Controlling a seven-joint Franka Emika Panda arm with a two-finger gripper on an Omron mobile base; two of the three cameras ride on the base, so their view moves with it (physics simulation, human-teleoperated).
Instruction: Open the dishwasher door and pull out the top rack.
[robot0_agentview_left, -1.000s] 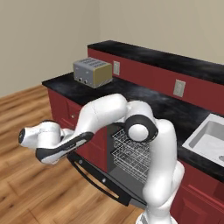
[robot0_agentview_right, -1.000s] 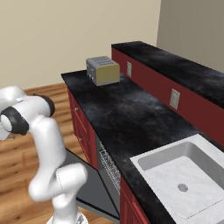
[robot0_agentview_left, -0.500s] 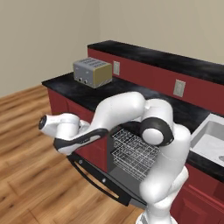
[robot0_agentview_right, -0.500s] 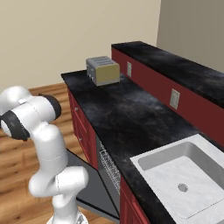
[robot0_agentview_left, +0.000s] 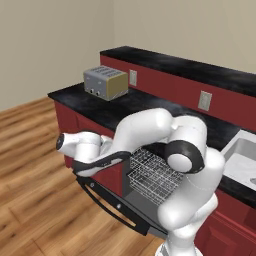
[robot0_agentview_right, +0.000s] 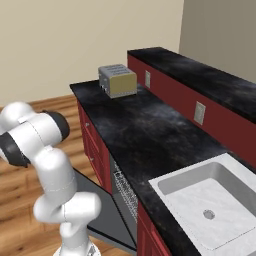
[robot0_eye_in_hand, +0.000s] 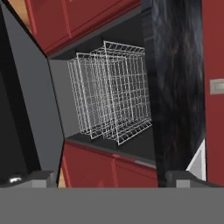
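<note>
Behind lowered dishwasher door (robot0_agentview_left: 112, 202), top rack (robot0_eye_in_hand: 109, 92) inside cavity; toaster (robot0_agentview_left: 105, 83) on counter; end effector (robot0_eye_in_hand: 109, 177) wide open, empty.

Door (robot0_agentview_left: 107, 200) lies down flat; the way to the rack (robot0_eye_in_hand: 111, 92) stands free beneath the worktop (robot0_eye_in_hand: 173, 78)

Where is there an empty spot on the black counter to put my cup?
The counter is bare between the toaster and the sink. That long stretch in front of the red back wall is the roomiest. It is crowded lower down, where the open dishwasher door and the wire racks sit beside the arm.
</note>
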